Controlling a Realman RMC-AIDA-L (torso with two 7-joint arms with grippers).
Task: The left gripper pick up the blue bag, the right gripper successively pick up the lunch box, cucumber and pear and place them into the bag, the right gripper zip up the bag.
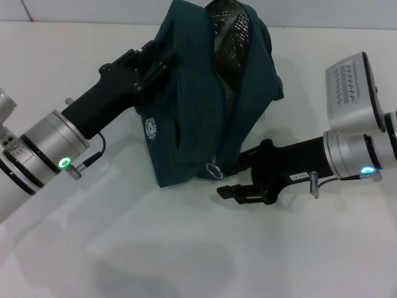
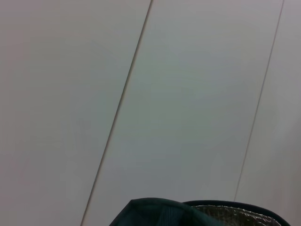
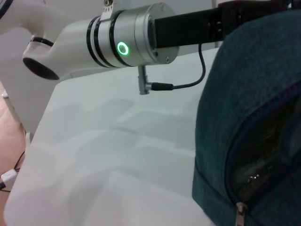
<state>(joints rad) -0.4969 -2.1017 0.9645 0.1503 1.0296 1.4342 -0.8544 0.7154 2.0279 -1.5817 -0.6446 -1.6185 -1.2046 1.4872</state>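
Holding the blue bag (image 1: 205, 105) on the white table (image 1: 186, 248), the left gripper (image 1: 152, 65) has its fingers clamped on the bag's upper edge, fabric bunched around the black claw. Bag stands beside those fingers, its mouth partly unzipped at the top, silver foil lining (image 1: 228, 37) showing in the gap. Small white round logo (image 1: 149, 128) faces the head camera, just below the left fingers.

Right gripper (image 1: 231, 194) sits low at the bag's bottom corner, its fingers a little apart with nothing between them. Ring zipper pull (image 1: 214, 170) dangles just above those fingertips, near but not gripped.

Left wrist view: only the bag's rim (image 2: 155, 209) and a sliver of foil (image 2: 235, 216) against a pale wall. Right wrist view: bag side with the zipper line (image 3: 244, 136), a small zipper slider (image 3: 241, 209) near the bottom end, left arm's silver cuff with green light (image 3: 123, 48) beyond.

Lunch box, cucumber, pear: not visible; contents of bag cannot be told.
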